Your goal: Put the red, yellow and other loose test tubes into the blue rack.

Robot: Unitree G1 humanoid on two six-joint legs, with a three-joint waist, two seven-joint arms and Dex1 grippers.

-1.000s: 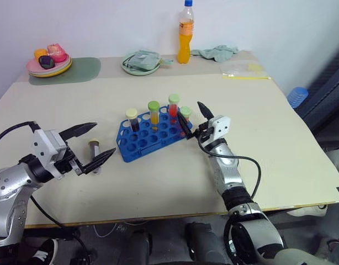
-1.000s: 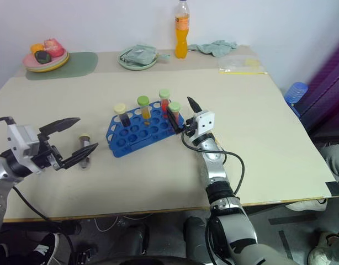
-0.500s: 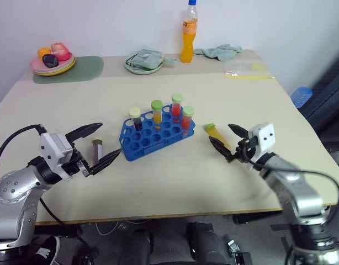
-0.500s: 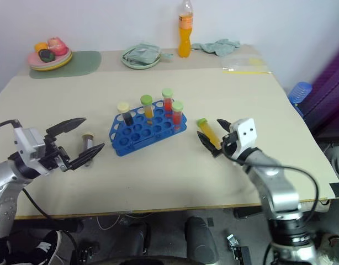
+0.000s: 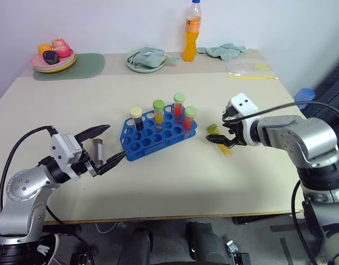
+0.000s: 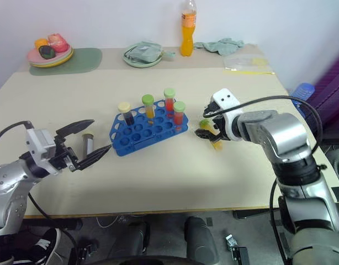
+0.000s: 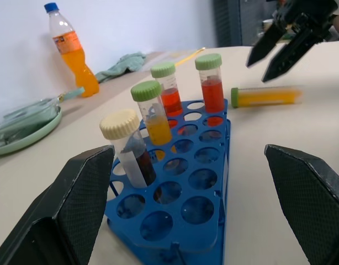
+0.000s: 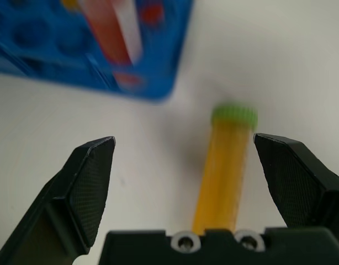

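The blue rack (image 5: 158, 134) stands mid-table with several capped tubes upright in it: one dark, one yellow, two red (image 5: 179, 106). A loose yellow tube (image 5: 220, 141) with a green cap lies on the table just right of the rack. My right gripper (image 5: 220, 131) points down over it, open, one finger on each side (image 8: 227, 165). Left of the rack lies a loose dark tube (image 5: 96, 150). My left gripper (image 5: 117, 141) is open and level, with this tube below it but not touched. It faces the rack (image 7: 180, 187).
Along the table's far edge are an orange drink bottle (image 5: 192, 33), a green plate with a cloth (image 5: 144, 59), a plate of toy food (image 5: 52, 55) on a green mat, a green rag (image 5: 224, 51) and a plastic bag (image 5: 244, 67).
My right arm swung out to the right, away from the rack's end. Its wrist turned downward, so the open gripper now hangs over the yellow tube. The left gripper stayed about where it was.
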